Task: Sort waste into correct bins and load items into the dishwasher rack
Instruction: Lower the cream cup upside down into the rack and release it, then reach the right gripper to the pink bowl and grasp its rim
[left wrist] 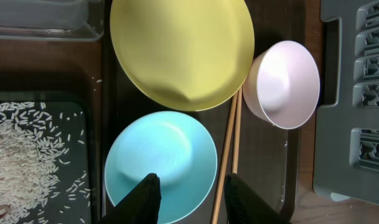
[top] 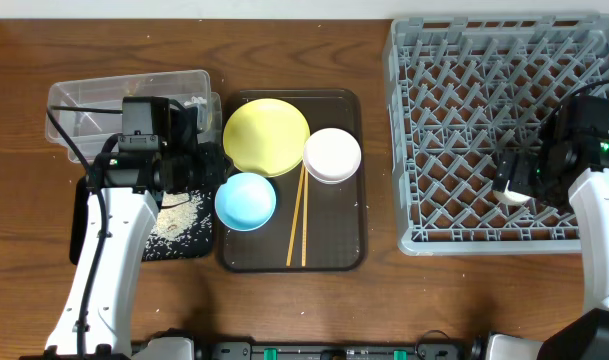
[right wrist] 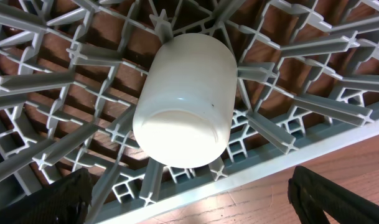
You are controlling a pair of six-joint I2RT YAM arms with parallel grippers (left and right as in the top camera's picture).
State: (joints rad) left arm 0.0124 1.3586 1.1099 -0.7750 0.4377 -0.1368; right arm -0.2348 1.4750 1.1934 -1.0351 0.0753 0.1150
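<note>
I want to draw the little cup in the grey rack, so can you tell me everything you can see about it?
The little cup looks pale, almost white, smooth and glossy, with rounded sides and no handle showing. It lies tilted among the upright pegs of the grey rack, near its front edge, flat closed bottom toward the camera, so its opening is hidden. Pegs touch it. The right end effector hangs open over it, fingers wide on either side, not holding it.
</note>
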